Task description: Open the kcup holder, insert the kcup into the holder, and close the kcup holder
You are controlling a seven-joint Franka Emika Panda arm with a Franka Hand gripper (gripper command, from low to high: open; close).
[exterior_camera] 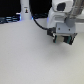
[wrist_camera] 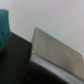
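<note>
The frames are blurry. In the exterior view my gripper [exterior_camera: 60, 36] hangs low at the exterior view's right, a dark boxy shape with a greenish edge over bare table. I cannot make out the fingers. In the wrist view my gripper shows as a black body [wrist_camera: 15, 62] with a grey flat panel [wrist_camera: 52, 50] beside it. A teal-green patch [wrist_camera: 4, 25] sits at the picture's edge; I cannot tell whether it is the kcup. No white pod shows clearly in either view.
A tall white bottle-like object [exterior_camera: 24, 9] stands at the back on the exterior view's left. Dark clutter [exterior_camera: 7, 20] and a blue glow [exterior_camera: 33, 19] lie along the back edge. The white table [exterior_camera: 30, 55] spreads across the front.
</note>
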